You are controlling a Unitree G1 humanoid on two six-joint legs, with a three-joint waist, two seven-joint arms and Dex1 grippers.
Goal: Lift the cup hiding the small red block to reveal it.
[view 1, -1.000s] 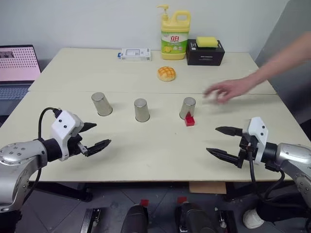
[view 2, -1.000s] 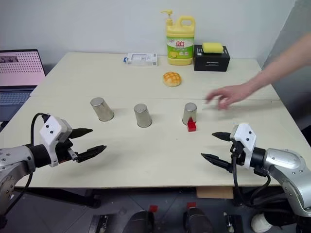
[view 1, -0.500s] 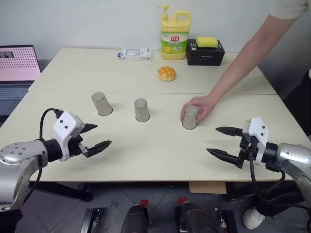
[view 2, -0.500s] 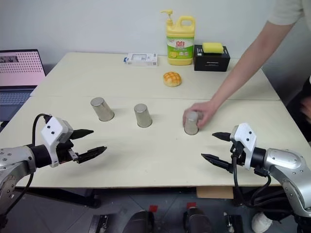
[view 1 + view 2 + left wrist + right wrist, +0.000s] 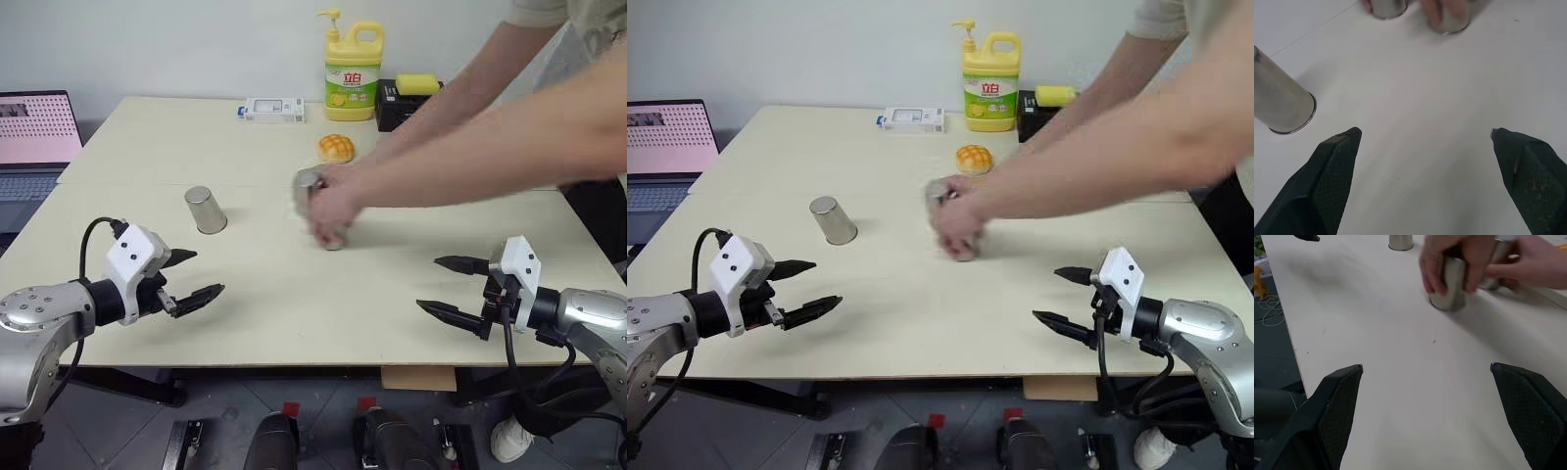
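Hands of a person now cover two of the three cups: half a second ago one hand gripped only the right-hand cup, and both arms now reach across the bench (image 5: 245, 294). One hand (image 5: 333, 211) grips a cup (image 5: 1449, 284) near the bench centre; the other hand (image 5: 1542, 264) holds a second cup (image 5: 1493, 269) just behind it. The third cup (image 5: 205, 210) stands alone, inverted, a smooth tapered silvery metal tumbler. The small red block, visible a second ago, cannot be seen. The bench surface is matte and pale. Left pincer (image 5: 186, 276) and right pincer (image 5: 446, 286) hover unchanged over the near edge, fingers spread wide, holding nothing.
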